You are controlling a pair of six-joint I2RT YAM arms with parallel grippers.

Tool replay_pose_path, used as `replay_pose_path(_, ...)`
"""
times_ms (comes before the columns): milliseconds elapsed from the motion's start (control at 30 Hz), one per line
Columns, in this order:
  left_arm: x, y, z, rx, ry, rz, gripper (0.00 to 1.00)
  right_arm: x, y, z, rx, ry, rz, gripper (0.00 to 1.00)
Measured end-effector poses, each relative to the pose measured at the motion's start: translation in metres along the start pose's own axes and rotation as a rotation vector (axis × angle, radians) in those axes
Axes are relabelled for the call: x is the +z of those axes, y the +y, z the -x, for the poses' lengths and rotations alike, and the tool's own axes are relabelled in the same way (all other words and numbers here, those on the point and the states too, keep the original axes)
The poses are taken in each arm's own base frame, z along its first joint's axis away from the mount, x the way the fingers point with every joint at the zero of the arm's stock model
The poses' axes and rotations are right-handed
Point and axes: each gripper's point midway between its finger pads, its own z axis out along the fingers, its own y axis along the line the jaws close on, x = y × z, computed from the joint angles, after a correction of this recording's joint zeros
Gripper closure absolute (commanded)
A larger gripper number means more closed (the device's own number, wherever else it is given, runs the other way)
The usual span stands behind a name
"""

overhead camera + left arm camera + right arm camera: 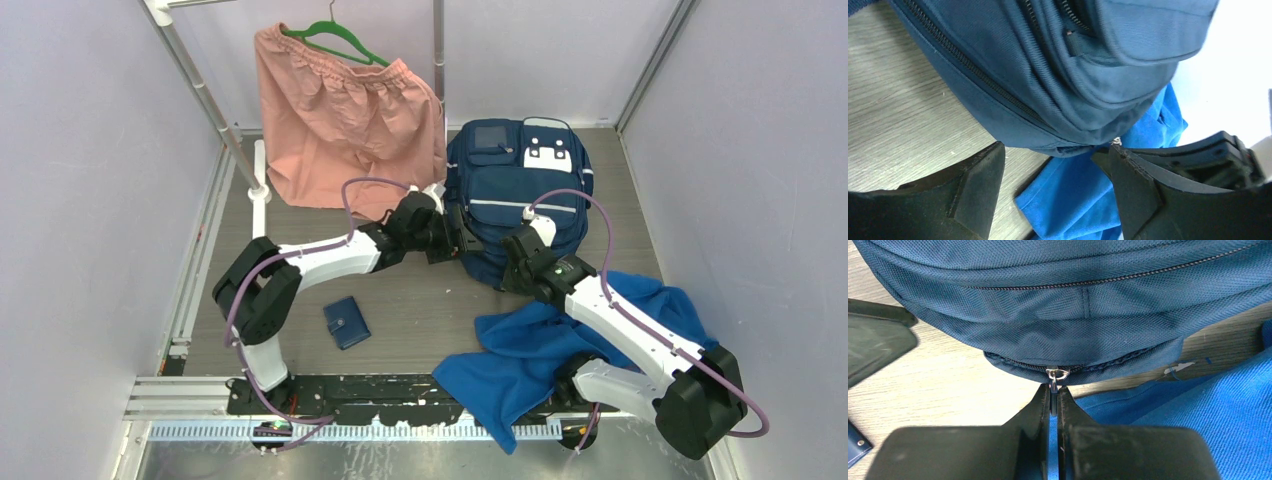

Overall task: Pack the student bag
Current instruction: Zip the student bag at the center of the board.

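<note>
The student bag lies flat at the back middle of the table, navy with white stripes. My left gripper is at its near left corner, open, with nothing between its fingers; the bag's edge is just beyond the tips. Pressed against the bag's near edge, my right gripper is shut on the silver zipper pull of the bag. In the right wrist view the gripper has its jaws closed on the pull's tab.
A royal-blue cloth is spread under the right arm and reaches the bag's near edge. A small navy wallet lies near the left arm. Pink shorts hang on a green hanger at the back left.
</note>
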Motion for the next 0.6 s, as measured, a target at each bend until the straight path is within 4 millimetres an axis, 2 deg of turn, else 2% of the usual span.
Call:
replay_pose_path(167,0.012,0.010,-0.009,-0.026,0.012,0.034,0.34,0.000,0.001,0.000,0.001,0.001,0.004,0.99)
replay_pose_path(267,0.017,0.007,-0.005,-0.032,0.005,0.031,0.46,0.000,0.001,0.000,0.001,0.001,0.006,0.99)
replay_pose_path(367,0.019,0.000,0.000,-0.038,-0.007,0.014,0.71,-0.001,0.002,0.001,0.003,-0.003,0.011,0.99)
replay_pose_path(433,0.020,-0.003,0.003,-0.043,-0.017,0.003,0.97,-0.002,0.002,0.001,0.004,-0.005,0.013,0.99)
replay_pose_path(467,0.021,-0.004,0.003,-0.051,-0.020,0.000,1.00,-0.002,0.002,0.002,0.004,-0.005,0.016,0.99)
replay_pose_path(600,0.024,0.001,0.007,-0.056,-0.018,0.003,1.00,-0.003,0.002,0.001,-0.001,-0.002,0.019,0.99)
